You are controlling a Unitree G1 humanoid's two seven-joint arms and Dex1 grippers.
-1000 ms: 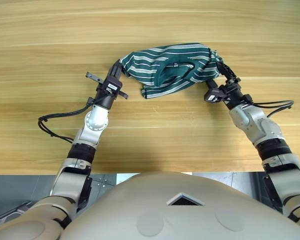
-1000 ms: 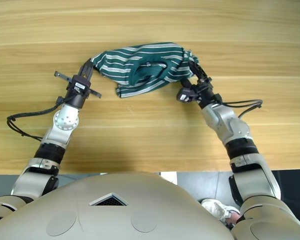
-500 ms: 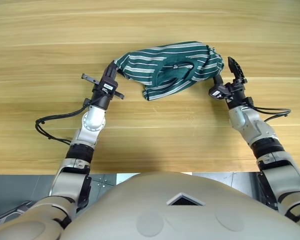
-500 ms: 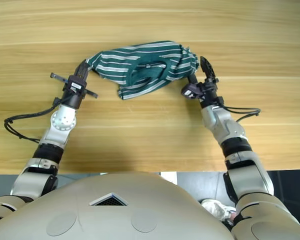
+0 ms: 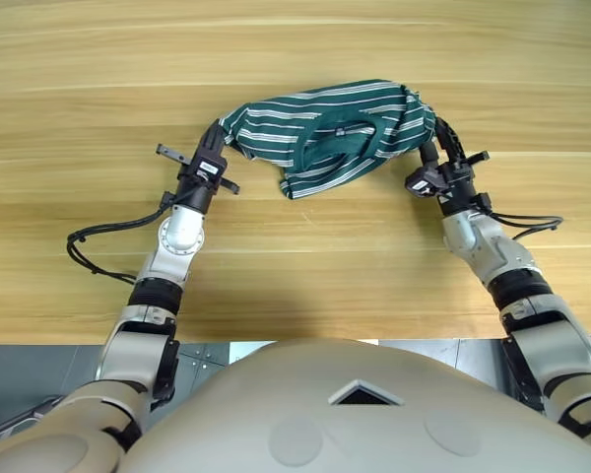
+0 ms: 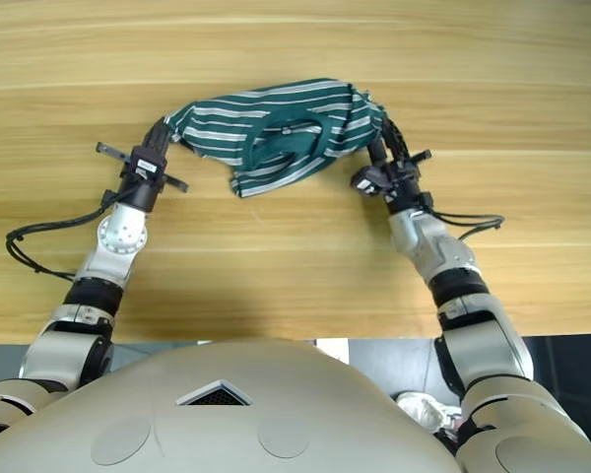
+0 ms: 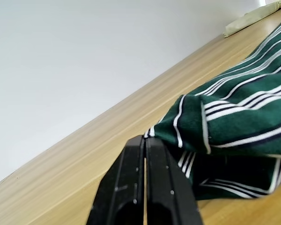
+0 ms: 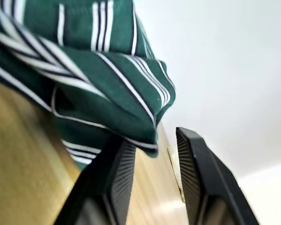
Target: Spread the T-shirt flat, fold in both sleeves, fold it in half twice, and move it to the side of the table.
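The dark green, white-striped knit T-shirt [image 5: 325,133] sits bunched in a crumpled heap in the upper centre of the frame, on a light wood-grain table [image 5: 295,39]. It is not spread flat. A ribbed opening faces up near the middle of the heap (neck or sleeve, I cannot tell which), and a loose striped corner droops toward the lower left of the bundle. The heap stretches sideways between the two arms. At its left end, left of centre in the frame, the left gripper [image 5: 216,139] has its black fingers pressed together on the edge of the cloth. In the left wrist view those fingers [image 7: 126,187] lie flat against each other with no gap, and the striped hem meets their tips. At the right end of the heap, right of centre in the frame, the right gripper [image 5: 436,141] has its fingers spread apart. In the right wrist view a fold of the shirt hangs down into the gap between the ribbed pads [image 8: 119,173], lying against one of them while the other stands clear of the cloth, so nothing is clamped there. A black cable [image 5: 94,241] loops from the left forearm over the table at the middle left of the frame. A second black cable [image 5: 532,219] curves beside the right forearm at the middle right.
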